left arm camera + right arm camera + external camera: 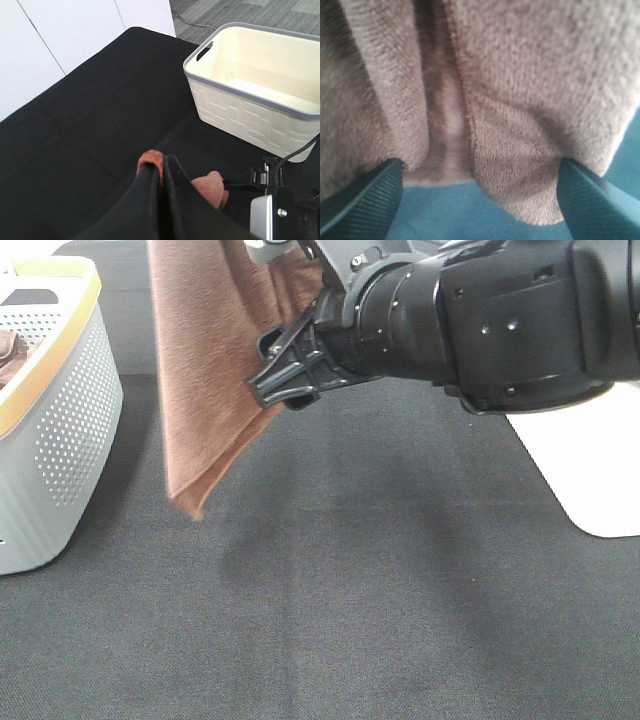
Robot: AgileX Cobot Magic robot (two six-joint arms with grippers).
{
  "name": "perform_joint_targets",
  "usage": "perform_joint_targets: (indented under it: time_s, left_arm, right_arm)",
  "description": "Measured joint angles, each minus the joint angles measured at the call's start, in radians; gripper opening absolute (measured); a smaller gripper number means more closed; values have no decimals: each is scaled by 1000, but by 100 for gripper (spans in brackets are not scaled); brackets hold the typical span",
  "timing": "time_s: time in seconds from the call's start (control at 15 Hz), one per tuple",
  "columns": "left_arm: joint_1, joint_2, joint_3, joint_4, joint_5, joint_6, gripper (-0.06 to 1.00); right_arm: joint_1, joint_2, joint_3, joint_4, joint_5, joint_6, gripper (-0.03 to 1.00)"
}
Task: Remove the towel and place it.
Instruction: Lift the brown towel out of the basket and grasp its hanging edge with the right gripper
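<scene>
- I've got the towel hanging beside the grey basket, over the black table. The frame cuts off its top.
- My left gripper is pressed together, pinching a fold of towel.
- My right gripper is spread wide. Cloth fills that view, so I can't tell if they touch.
- Overhead, the right arm hides the towel's far edge.

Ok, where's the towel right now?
In the high view the towel hangs clear of the table at upper left, between the grey basket and the right gripper; the left gripper pinches it.
</scene>
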Motion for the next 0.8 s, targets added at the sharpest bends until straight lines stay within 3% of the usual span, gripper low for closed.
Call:
perform_joint_targets:
  time_s: [0.27,0.67,0.8]
  left_arm:
    - [0,0,0,-1,-1,83,0]
    - [0,0,0,-4,-2,95,0]
    - [0,0,0,-38,-3,97,0]
  right_arm:
    - [0,0,0,0,-3,-27,80]
    - [0,0,0,-20,-48,-40,71]
    - [0,0,0,-41,-51,-42,69]
